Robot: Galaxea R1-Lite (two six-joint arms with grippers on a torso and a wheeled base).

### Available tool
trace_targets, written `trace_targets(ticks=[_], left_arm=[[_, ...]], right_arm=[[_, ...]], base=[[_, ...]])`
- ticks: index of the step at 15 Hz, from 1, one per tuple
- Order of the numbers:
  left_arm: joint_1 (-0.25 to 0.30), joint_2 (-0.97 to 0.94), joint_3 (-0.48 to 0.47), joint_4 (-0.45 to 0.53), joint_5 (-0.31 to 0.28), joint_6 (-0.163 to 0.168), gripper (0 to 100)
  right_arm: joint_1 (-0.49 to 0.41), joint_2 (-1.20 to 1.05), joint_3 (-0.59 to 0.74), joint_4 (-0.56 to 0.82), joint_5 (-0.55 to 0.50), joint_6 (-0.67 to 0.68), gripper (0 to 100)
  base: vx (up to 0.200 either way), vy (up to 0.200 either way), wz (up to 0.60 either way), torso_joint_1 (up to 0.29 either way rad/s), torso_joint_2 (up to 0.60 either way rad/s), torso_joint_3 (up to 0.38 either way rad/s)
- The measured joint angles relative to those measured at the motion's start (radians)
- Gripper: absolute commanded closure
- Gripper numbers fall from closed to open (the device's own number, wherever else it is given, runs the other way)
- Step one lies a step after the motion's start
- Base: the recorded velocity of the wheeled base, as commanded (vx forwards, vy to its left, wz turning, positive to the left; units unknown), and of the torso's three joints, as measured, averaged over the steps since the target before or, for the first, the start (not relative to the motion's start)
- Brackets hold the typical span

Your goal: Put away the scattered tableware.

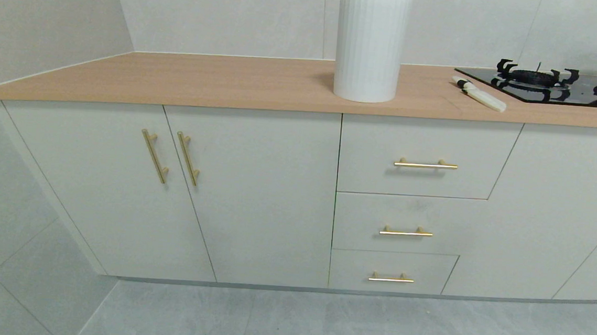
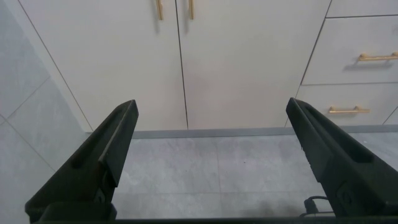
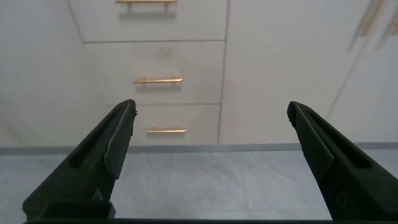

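Left end effector: spread wide; you see cabinet doors beyond.
Right end effector: spread wide, facing drawers.
Utensil: on your table, between white canister and stove.

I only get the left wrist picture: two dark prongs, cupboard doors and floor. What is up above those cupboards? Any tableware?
Observer: Yes. The head view shows a wooden counter on top of them. A pale utensil, shaped like a knife, lies on it beside the stove.
Operator: Is there anything to put it in?
Observer: A tall white ribbed container stands upright on the counter, apart from the utensil.
Operator: And the other claw?
Observer: The right claw is open and holds nothing. It faces the drawers, low near the floor.
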Motion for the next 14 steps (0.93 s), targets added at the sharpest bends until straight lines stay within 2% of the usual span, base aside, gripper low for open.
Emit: trace_targets(ticks=[14], left_arm=[[0.0, 0.0, 0.0, 0.0, 0.0, 0.003, 0]], right_arm=[[0.0, 0.0, 0.023, 0.015, 0.008, 0.0, 0]], base=[[0.0, 0.0, 0.0, 0.0, 0.0, 0.0]])
